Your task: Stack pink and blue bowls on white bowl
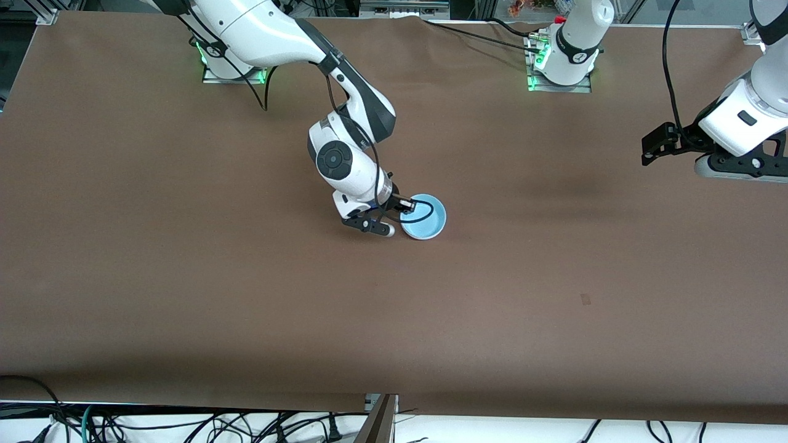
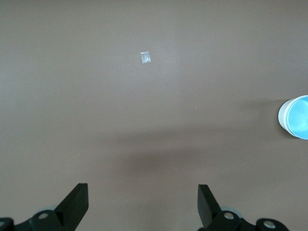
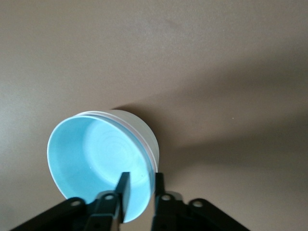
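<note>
The sky blue bowl [image 1: 425,220] sits nested in the white bowl [image 3: 139,126] near the middle of the table; only the white bowl's outer wall shows around it. The pink bowl is hidden. My right gripper [image 1: 403,212] straddles the stack's rim on the right arm's side, one finger inside the blue bowl [image 3: 91,154] and one outside the wall, slightly open and opening around the rim [image 3: 141,175]. My left gripper [image 1: 659,144] waits open and empty high over the left arm's end of the table; its wrist view shows the stack [image 2: 296,118] far off at the right edge, outside the wide-apart fingers [image 2: 143,192].
Brown table cloth [image 1: 184,277] covers the whole table. A small piece of tape [image 1: 585,299] lies on it nearer the front camera, toward the left arm's end; it also shows in the left wrist view [image 2: 146,57]. Arm bases stand along the table's edge farthest from the camera.
</note>
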You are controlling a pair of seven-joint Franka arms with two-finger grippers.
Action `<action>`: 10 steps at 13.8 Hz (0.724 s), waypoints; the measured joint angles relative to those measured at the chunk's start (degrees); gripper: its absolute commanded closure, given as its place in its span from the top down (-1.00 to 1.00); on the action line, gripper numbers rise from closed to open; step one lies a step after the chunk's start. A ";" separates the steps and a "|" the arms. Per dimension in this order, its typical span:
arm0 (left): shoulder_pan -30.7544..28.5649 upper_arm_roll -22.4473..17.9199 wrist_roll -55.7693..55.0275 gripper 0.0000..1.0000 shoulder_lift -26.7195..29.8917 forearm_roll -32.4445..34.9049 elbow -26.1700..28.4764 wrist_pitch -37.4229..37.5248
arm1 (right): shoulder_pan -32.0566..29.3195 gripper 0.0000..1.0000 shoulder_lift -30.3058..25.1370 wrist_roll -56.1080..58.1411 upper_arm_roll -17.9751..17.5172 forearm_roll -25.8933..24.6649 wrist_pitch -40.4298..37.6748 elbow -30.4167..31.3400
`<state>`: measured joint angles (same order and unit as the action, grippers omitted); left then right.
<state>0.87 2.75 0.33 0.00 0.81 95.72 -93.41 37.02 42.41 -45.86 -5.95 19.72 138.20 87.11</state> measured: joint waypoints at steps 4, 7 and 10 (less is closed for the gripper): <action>0.00 0.00 0.00 1.00 0.00 0.00 0.00 0.00 | -0.56 1.00 -0.16 0.03 2.09 -0.21 -8.13 -5.71; -0.01 0.00 0.00 1.00 0.00 0.00 -0.01 0.00 | -1.20 1.00 -0.74 4.12 6.02 -2.65 -20.03 -12.16; -0.01 0.00 0.00 1.00 0.00 0.00 -0.02 0.00 | -2.17 1.00 -2.42 14.73 10.07 -4.41 -25.03 -13.68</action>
<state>0.85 2.75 0.33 0.00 0.81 95.70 -93.41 34.85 40.00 -31.13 4.12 15.31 113.17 73.43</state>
